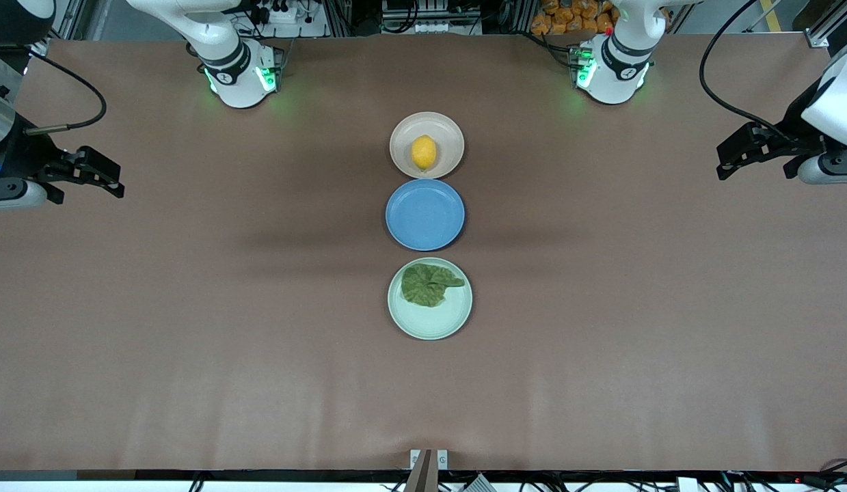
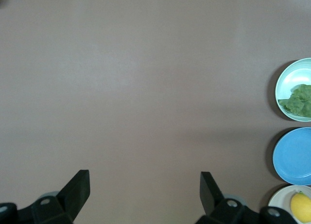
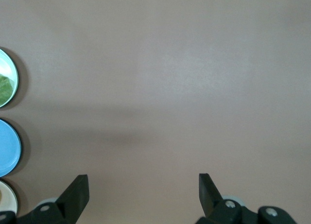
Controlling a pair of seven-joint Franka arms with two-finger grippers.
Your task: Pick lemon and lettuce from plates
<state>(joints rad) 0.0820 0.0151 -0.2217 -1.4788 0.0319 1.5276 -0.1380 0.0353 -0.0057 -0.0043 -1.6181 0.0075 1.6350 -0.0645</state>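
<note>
The yellow lemon [image 1: 424, 152] lies on the beige plate [image 1: 402, 137], the plate farthest from the front camera. The dark green lettuce [image 1: 428, 284] lies on the mint plate [image 1: 430, 322], the nearest one. My left gripper [image 1: 724, 162] is open and empty over bare table at the left arm's end. My right gripper [image 1: 113, 179] is open and empty over the right arm's end. The left wrist view shows its open gripper [image 2: 145, 178], the lettuce [image 2: 299, 100] and the lemon [image 2: 301, 206]. The right wrist view shows its open gripper [image 3: 143, 180] and the mint plate's edge [image 3: 10, 71].
An empty blue plate [image 1: 425, 214] sits between the beige and mint plates, in one row at the table's middle. Brown table [image 1: 225, 307] stretches wide on both sides of the row. Both arm bases stand at the table edge farthest from the camera.
</note>
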